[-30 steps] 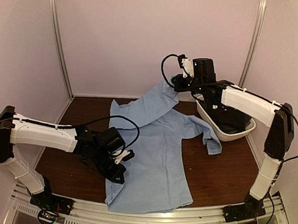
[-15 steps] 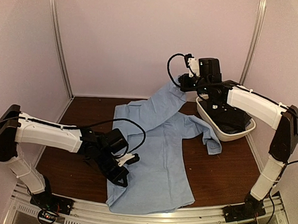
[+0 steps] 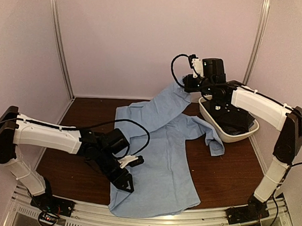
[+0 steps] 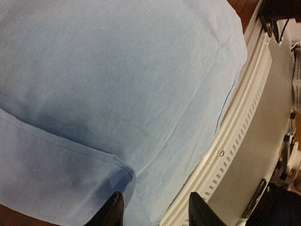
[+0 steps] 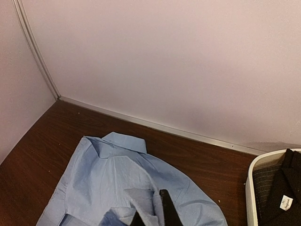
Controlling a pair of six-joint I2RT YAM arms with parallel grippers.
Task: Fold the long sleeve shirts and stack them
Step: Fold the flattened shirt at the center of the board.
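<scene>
Left gripper, low over the near edge of the table: its two fingers stand well apart, holding nothing, with the hem of the shirt lying just under and between them. Right gripper, raised at the back beside the tub: its jaws are pinched onto a fold of the shirt, which rises to them from the table as a narrow strip; whether that strip is a sleeve or a shoulder cannot be told. The shirt is plain light blue, soft and lightly creased, with a stitched hem. It lies spread over the middle of the brown table, its collar towards the back wall and its hem at the near side, where a corner laps over the slotted metal rail. One sleeve runs out to the right and ends touching or just beside the tub. The tub is white and oval, at the right rear of the table, and holds dark, finely striped cloth bearing a small white label. Counted: one blue shirt on the table, one tub, two arms. How many garments lie in the tub cannot be told.
</scene>
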